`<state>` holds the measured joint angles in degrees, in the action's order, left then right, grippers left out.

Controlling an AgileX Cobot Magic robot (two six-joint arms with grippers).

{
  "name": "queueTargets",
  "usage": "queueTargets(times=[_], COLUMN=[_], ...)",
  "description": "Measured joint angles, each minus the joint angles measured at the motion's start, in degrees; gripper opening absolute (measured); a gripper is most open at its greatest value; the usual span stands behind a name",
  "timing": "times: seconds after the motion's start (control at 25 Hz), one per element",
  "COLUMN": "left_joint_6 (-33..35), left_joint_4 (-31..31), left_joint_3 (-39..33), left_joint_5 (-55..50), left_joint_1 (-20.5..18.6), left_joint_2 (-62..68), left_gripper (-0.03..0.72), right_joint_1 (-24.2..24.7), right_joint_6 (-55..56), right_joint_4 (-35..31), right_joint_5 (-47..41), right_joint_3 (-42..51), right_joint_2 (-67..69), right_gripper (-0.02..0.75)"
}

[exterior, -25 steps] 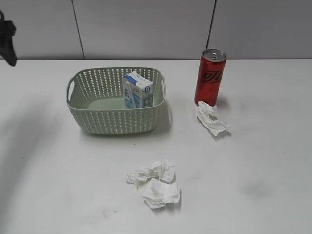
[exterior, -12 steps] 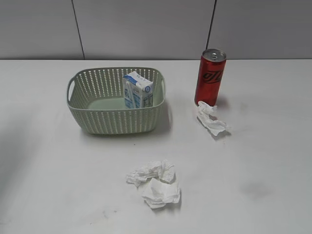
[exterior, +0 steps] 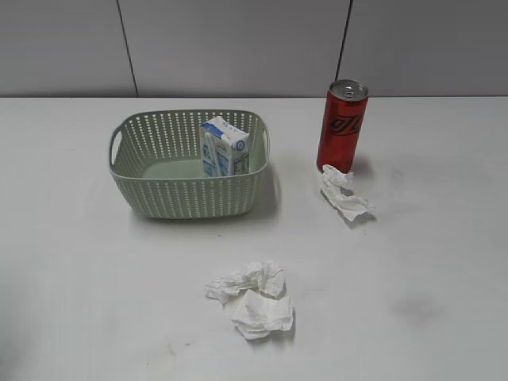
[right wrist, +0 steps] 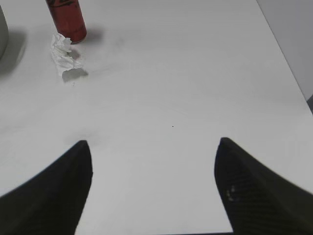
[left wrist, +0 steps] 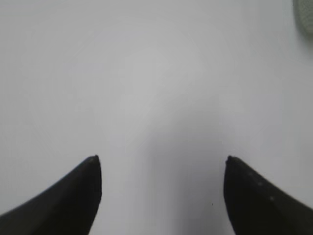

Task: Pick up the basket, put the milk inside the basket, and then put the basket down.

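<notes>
One basket (exterior: 159,194) holds one milk (exterior: 225,146); left end effector (left wrist: 161,161) and right end effector (right wrist: 152,144) spread, empty.

Black, tapered, matte tool fingers (left wrist: 73,196), right pair (right wrist: 254,191) faintly textured

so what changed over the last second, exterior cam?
The dark arm part seen at the upper left edge a second ago has left the exterior view. Nothing was taken hold of or let go. The basket, the milk inside it, the red can and the crumpled tissues stayed put.
</notes>
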<state>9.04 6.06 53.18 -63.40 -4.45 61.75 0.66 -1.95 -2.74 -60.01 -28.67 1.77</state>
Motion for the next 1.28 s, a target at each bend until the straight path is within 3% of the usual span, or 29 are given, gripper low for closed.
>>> queueTargets(times=[0.6, 1.28], left_joint_6=[0.2, 0.2], left_joint_4=[0.2, 0.5], left_joint_3=[-21.4, -22.7], left_joint_5=[6.2, 8.7], left_joint_1=[0.0, 0.0], left_joint_2=[-30.0, -50.5], left_gripper=[0.593, 0.589], right_joint_1=[0.0, 0.0], right_joint_6=[0.0, 0.0], right_joint_4=[0.0, 0.0], right_joint_5=[0.0, 0.0], right_joint_3=[0.0, 0.0], right_joint_2=[0.0, 0.0], right_gripper=[0.59, 0.59])
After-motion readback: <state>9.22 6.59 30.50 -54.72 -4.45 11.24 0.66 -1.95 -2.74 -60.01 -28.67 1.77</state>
